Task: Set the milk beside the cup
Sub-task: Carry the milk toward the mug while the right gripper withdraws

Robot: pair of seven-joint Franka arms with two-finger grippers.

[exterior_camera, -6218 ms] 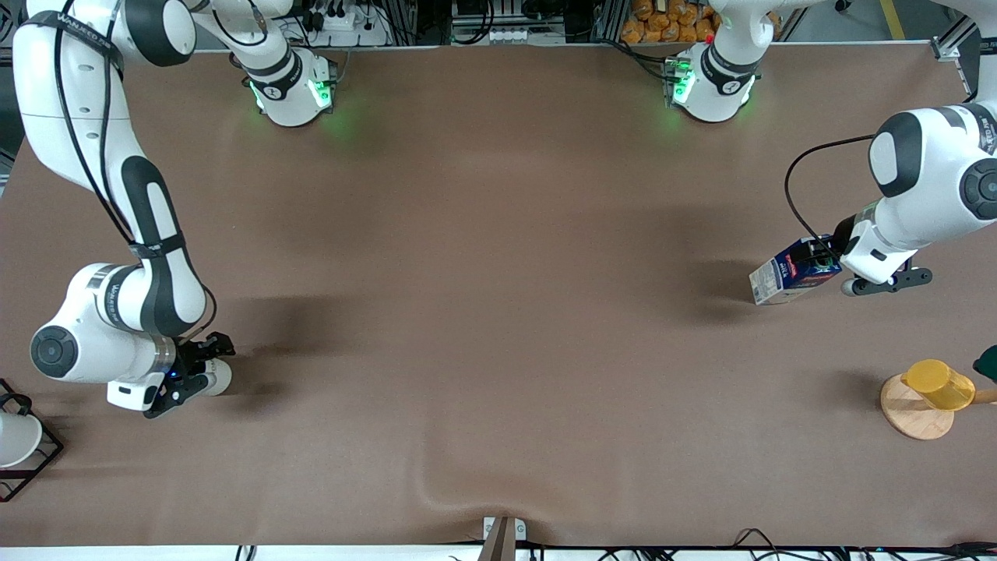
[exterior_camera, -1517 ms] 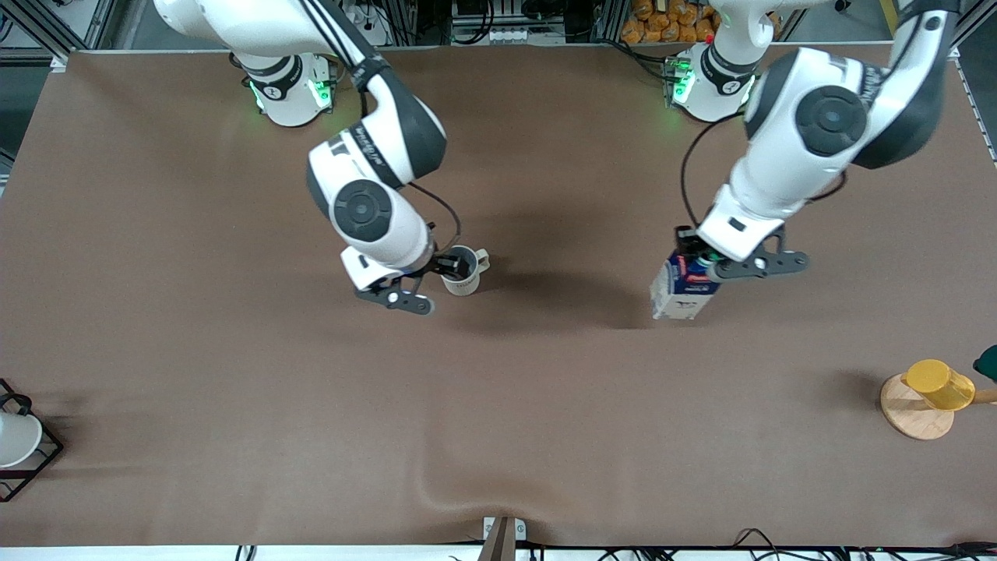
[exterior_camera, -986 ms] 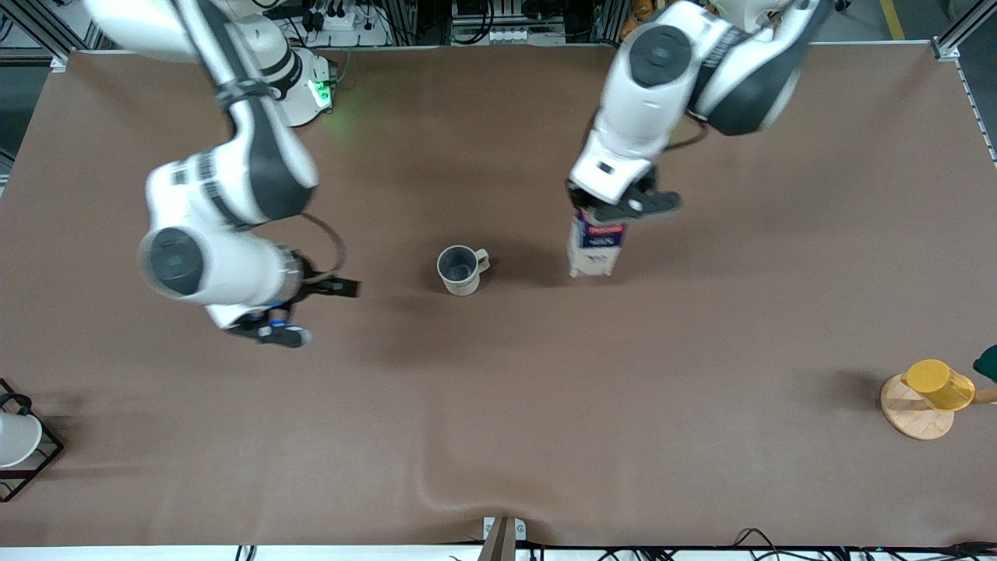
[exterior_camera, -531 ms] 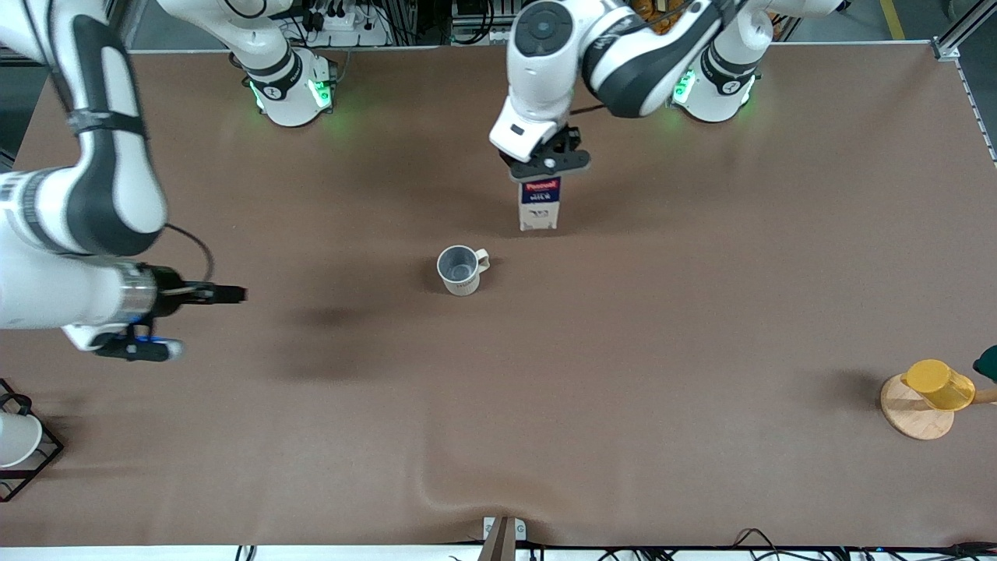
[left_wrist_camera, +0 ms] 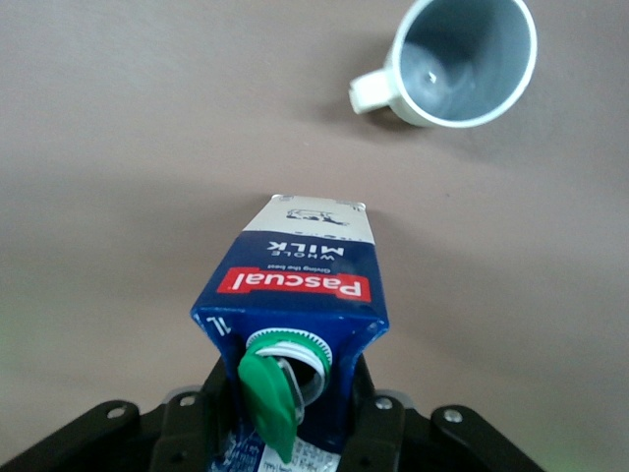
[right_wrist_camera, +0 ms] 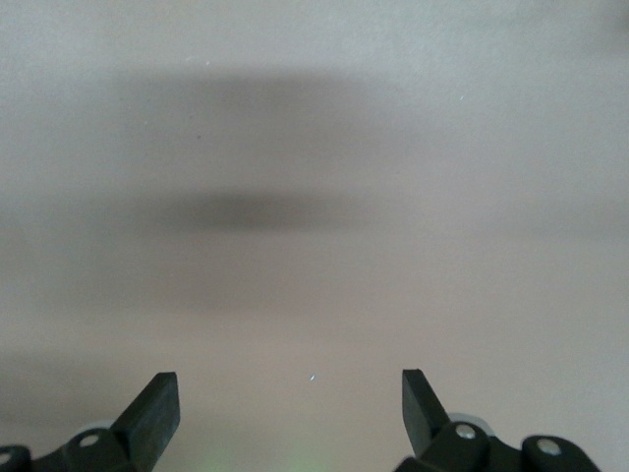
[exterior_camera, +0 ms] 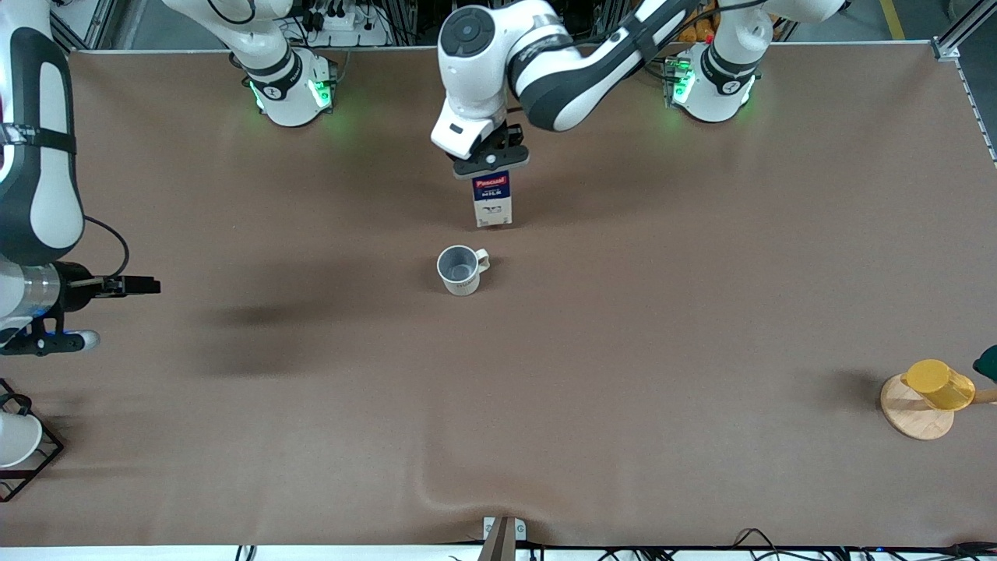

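The milk (exterior_camera: 492, 201), a blue and white carton with a red label, hangs upright in my left gripper (exterior_camera: 489, 160), which is shut on its top. It is over bare table a short way from the cup (exterior_camera: 459, 269). In the left wrist view the milk (left_wrist_camera: 305, 280) shows its green cap flipped open between the fingers (left_wrist_camera: 187, 433) of the left gripper (left_wrist_camera: 295, 433). The cream cup (left_wrist_camera: 462, 59) stands upright and empty on the table. My right gripper (exterior_camera: 125, 312) is open and empty over the table's right-arm end, and the right gripper (right_wrist_camera: 290, 388) sees only bare table.
A yellow cup (exterior_camera: 938, 386) rests on a round wooden stand (exterior_camera: 911, 421) at the left arm's end, near the front edge. A white cup (exterior_camera: 14, 438) sits in a black wire rack (exterior_camera: 43, 460) at the right arm's end. The brown table cover has a wrinkle (exterior_camera: 436, 495) at the front.
The left arm has carried the milk from its end of the table to the middle, close to the cup. The right gripper let go of the cup and drew back to its end.
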